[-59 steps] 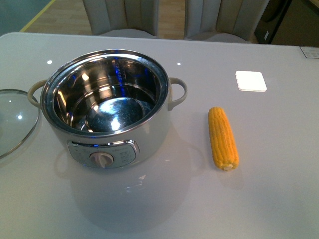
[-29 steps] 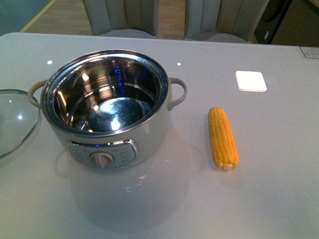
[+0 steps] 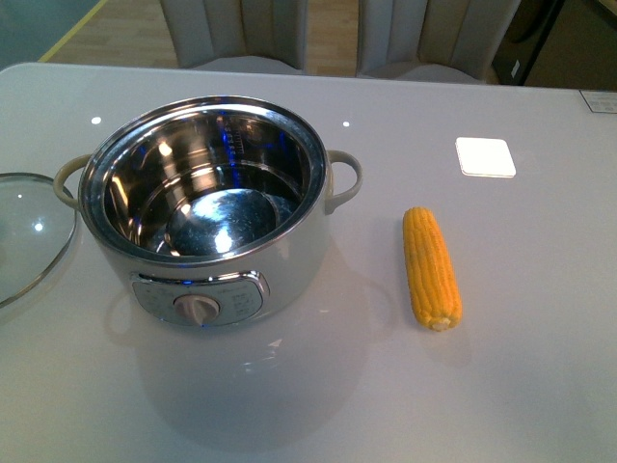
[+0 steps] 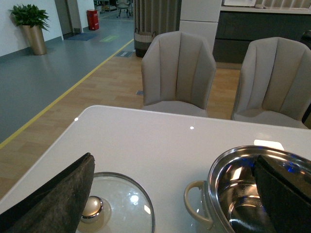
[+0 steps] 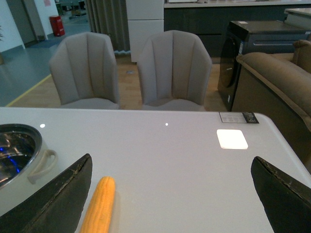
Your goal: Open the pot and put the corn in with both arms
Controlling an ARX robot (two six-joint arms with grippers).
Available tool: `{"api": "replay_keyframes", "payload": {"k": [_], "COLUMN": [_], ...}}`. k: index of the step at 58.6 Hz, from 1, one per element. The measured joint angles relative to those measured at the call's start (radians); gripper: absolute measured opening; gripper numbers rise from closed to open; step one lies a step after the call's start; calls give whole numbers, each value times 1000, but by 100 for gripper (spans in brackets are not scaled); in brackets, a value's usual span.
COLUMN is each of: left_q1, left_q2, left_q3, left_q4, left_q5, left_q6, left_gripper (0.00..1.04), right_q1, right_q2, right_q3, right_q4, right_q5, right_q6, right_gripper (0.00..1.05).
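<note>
— Where do we stand on the pot (image 3: 299, 256)?
— Open. Its steel inside is bare and empty, and the dial faces us. Glass lid (image 3: 29, 231) lies flat on the table (image 3: 540, 386) just left of the pot, close to its left loop handle (image 3: 64, 181). We count the opening step as done.
— And the corn (image 3: 431, 268)?
— Not in. It lies on the table right of the pot, well apart from it, stalk end towards us, nothing touching it.
— Claws?
— Left gripper (image 4: 174, 160): spread wide, empty, raised over the lid and the pot's left side. Right gripper (image 5: 171, 160): spread wide, empty, right of the pot, with the corn in view low between its fingers.
— What's left?
— About half, we judge: grasp the cob, carry it over the rim, release it inside.
</note>
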Motion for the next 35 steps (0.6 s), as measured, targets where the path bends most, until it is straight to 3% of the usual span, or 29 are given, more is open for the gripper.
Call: {"api": "replay_keyframes", "payload": {"k": [7,14,30,35], "left_q1": [-13,-53,-128,-185], "left_q2": [-77,-219,-444,-510], "left_q3": [-8,-40,-82,-92], "left_q4": [-94,-186,-371,-427], "left_q5": [3,-33,-123,-172], "left_q6": [2,2,2,1], "left_gripper": [83,56,7,3], "right_q1": [0,0,0,0], "right_q2": [0,0,0,0], "right_q3": [0,0,0,0], "right_q4": [0,0,0,0], "right_q5": [0,0,0,0], "right_q6": [0,0,0,0], "right_gripper": [96,96,96,96]}}
